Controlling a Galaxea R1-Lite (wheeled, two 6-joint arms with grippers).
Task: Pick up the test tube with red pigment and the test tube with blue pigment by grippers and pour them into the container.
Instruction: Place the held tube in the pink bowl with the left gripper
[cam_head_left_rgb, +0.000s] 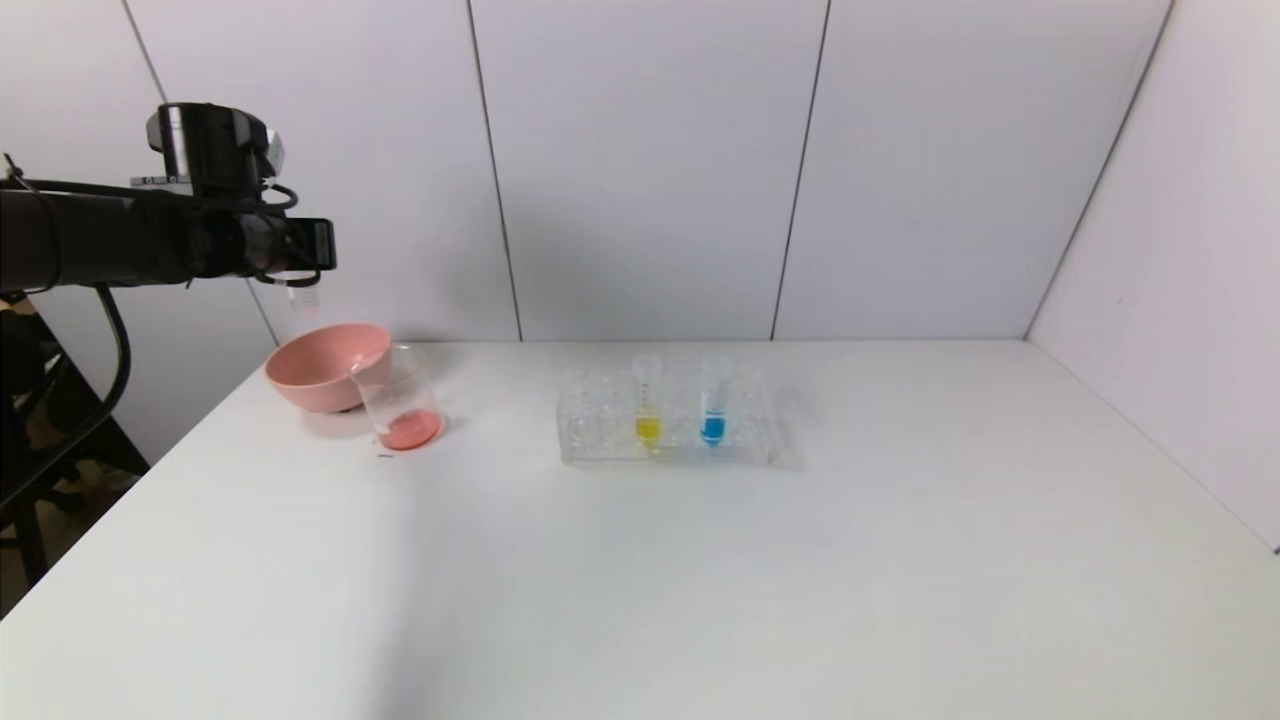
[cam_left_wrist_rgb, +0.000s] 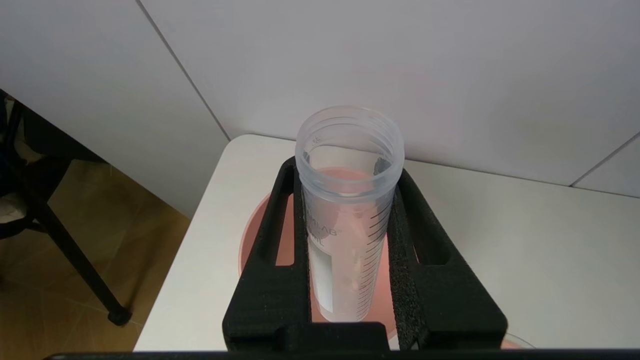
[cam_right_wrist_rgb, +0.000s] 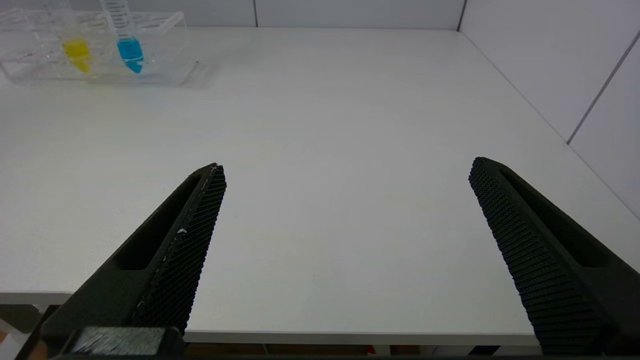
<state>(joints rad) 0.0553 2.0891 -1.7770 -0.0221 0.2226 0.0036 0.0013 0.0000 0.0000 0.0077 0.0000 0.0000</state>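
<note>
My left gripper (cam_head_left_rgb: 303, 272) (cam_left_wrist_rgb: 348, 172) is shut on the test tube with red pigment (cam_head_left_rgb: 304, 298) (cam_left_wrist_rgb: 345, 240), high above the pink bowl. The tube hangs mouth up and shows only faint reddish traces inside. The container (cam_head_left_rgb: 400, 400), a clear glass beaker, stands in front of the bowl with red liquid at its bottom. Farther right, the test tube with blue pigment (cam_head_left_rgb: 713, 405) (cam_right_wrist_rgb: 129, 47) stands upright in the clear rack. My right gripper (cam_right_wrist_rgb: 347, 165) is open and holds nothing; it hovers at the table's front edge, away from the rack.
The pink bowl (cam_head_left_rgb: 322, 365) (cam_left_wrist_rgb: 260, 235) sits at the table's back left corner, touching the beaker. The clear rack (cam_head_left_rgb: 600, 430) (cam_right_wrist_rgb: 170, 50) also holds a yellow-liquid tube (cam_head_left_rgb: 647, 405) (cam_right_wrist_rgb: 76, 50). White walls close the back and right. The table's left edge drops to the floor.
</note>
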